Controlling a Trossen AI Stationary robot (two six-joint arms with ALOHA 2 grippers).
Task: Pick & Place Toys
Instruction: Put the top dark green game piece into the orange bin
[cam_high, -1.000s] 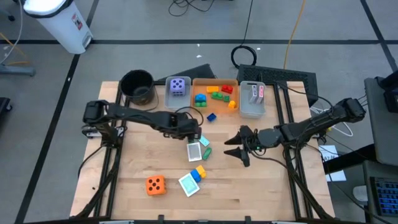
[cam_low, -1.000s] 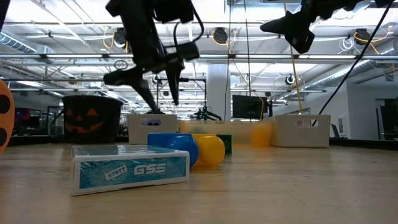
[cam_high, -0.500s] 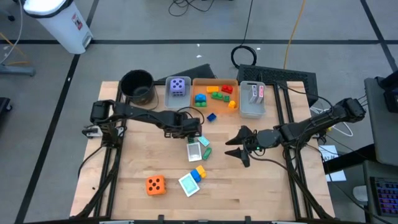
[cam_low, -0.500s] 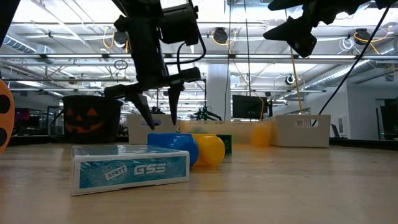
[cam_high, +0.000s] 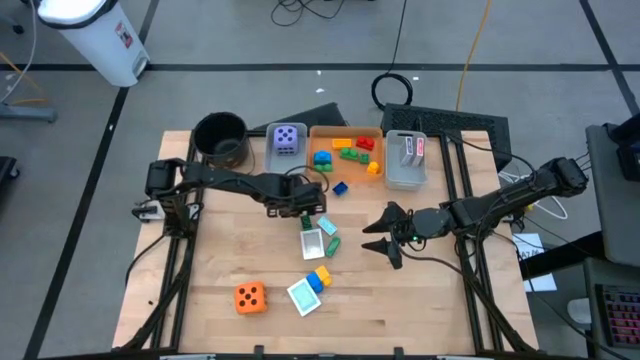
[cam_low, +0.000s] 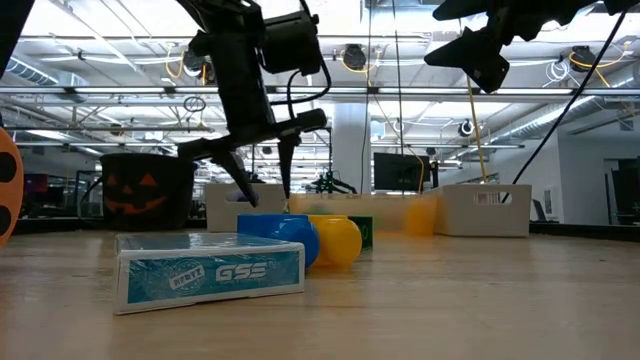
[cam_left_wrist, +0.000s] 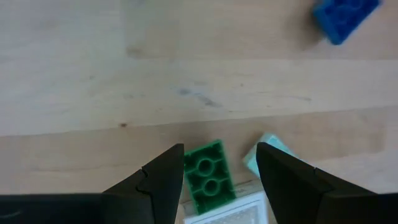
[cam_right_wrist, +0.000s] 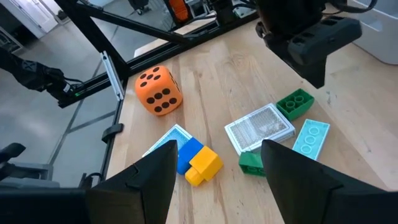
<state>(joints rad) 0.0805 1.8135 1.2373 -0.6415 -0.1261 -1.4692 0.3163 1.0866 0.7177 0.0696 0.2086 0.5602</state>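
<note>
My left gripper (cam_high: 314, 207) hangs open at the table's middle, pointing steeply down. Its fingertips (cam_left_wrist: 217, 165) stand on either side of a green brick (cam_left_wrist: 209, 177) and above it, not touching. The brick lies flat beside a white card (cam_high: 313, 243) and a pale teal brick (cam_high: 331, 243). A blue brick (cam_left_wrist: 346, 17) lies farther off. Joined blue and yellow bricks (cam_high: 320, 277), a teal card (cam_high: 303, 295) and an orange die (cam_high: 250, 297) lie near the front edge. My right gripper (cam_high: 378, 236) waits open, raised, right of centre.
At the far edge stand a black pot (cam_high: 220, 138), a grey bin (cam_high: 272, 152) with a purple die (cam_high: 287, 138), an orange bin (cam_high: 329, 132) with several bricks, and a grey bin (cam_high: 405, 176) with cards. Bare wood shows at the front right.
My left gripper has sunk toward the green brick and shifted a little toward the table's far edge, its fingers staying apart. Nothing on the table has moved.
</note>
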